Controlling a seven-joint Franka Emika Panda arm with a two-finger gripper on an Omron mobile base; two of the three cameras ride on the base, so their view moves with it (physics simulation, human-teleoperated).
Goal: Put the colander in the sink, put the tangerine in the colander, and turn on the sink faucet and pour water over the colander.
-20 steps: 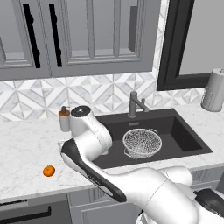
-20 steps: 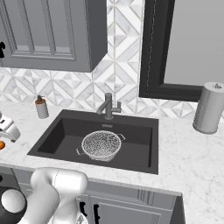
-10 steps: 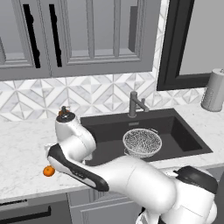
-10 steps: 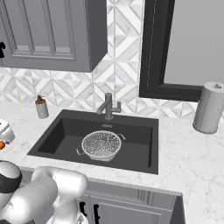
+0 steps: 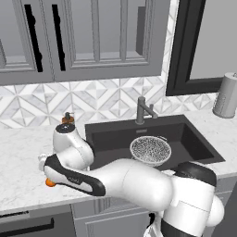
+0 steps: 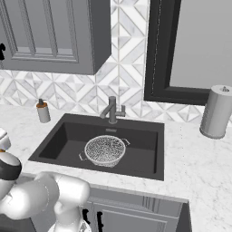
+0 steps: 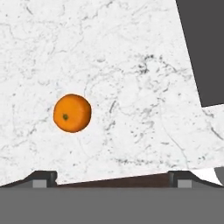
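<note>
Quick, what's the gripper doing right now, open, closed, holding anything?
Gripper: open and empty, fingertips spread wide above the counter; the tangerine lies loose on the marble, not between them.

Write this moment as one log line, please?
colander: in sink | tangerine: on counter, ungrasped | fingers: apart above counter | faucet: no water visible

The colander [image 5: 150,150] is sitting in the sink [image 5: 194,139]; the tangerine [image 7: 72,113] is lying on the surface [image 7: 131,65] left of it.

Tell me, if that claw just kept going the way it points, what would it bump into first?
Probably the bare marble counter. The tangerine lies left of the claw's centre line in the hand view, so it would likely be missed.
</note>
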